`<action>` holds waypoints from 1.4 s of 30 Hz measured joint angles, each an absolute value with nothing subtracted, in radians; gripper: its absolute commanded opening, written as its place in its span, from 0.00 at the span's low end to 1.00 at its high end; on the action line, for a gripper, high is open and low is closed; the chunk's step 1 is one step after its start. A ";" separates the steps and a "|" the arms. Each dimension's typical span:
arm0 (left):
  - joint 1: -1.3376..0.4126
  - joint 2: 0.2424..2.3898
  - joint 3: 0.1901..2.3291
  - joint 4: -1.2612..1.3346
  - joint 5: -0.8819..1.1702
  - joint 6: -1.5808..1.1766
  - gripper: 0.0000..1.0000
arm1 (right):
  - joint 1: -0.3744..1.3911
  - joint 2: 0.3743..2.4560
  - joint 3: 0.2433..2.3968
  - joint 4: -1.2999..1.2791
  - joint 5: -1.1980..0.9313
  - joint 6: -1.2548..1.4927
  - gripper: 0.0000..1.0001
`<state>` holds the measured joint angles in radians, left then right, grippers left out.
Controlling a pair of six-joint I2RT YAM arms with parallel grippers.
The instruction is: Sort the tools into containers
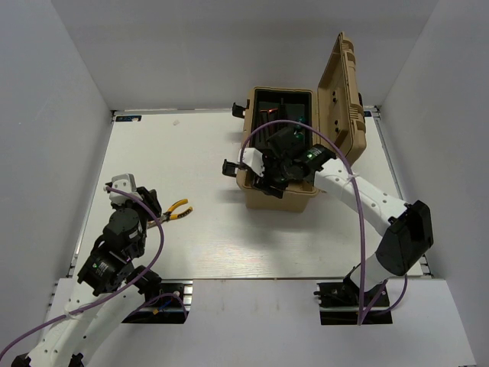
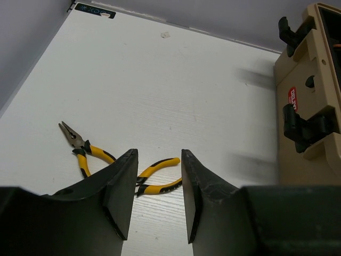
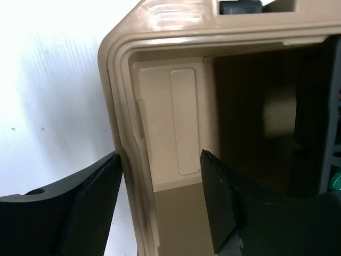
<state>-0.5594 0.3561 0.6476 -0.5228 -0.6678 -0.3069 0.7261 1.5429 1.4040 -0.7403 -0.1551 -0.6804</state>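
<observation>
Two pairs of yellow-handled pliers lie on the white table at the left; one point(image 2: 80, 146) shows its nose, the other point(image 2: 160, 176) is partly behind my fingers. In the top view I see one pair point(image 1: 179, 209). My left gripper point(image 1: 157, 212) point(image 2: 158, 152) is open and empty, high above and short of them. The tan toolbox point(image 1: 279, 200) stands open, lid point(image 1: 344, 99) upright. My right gripper point(image 1: 269, 181) point(image 3: 160, 154) is open and empty, its jaws astride the box's front wall point(image 3: 125, 106). A green bit point(image 3: 334, 184) shows inside the box; I cannot tell what it is.
Black latches point(image 2: 306, 125) stick out from the box's side toward the left arm. The box's dark inside point(image 1: 281, 107) holds a small red thing I cannot make out. White walls close the table on three sides. Purple cables run along both arms.
</observation>
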 measured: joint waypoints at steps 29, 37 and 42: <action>-0.559 0.356 0.648 -0.519 -0.657 -0.307 0.49 | 0.724 1.490 1.366 -0.943 -0.160 -0.918 0.03; -0.559 0.367 0.648 -0.511 -0.631 -0.303 0.67 | 0.719 1.450 1.367 -0.977 -0.191 -0.872 0.81; -0.559 0.521 0.667 -0.505 -0.554 -0.305 0.70 | 0.719 1.425 1.464 -0.967 -0.241 -0.800 0.90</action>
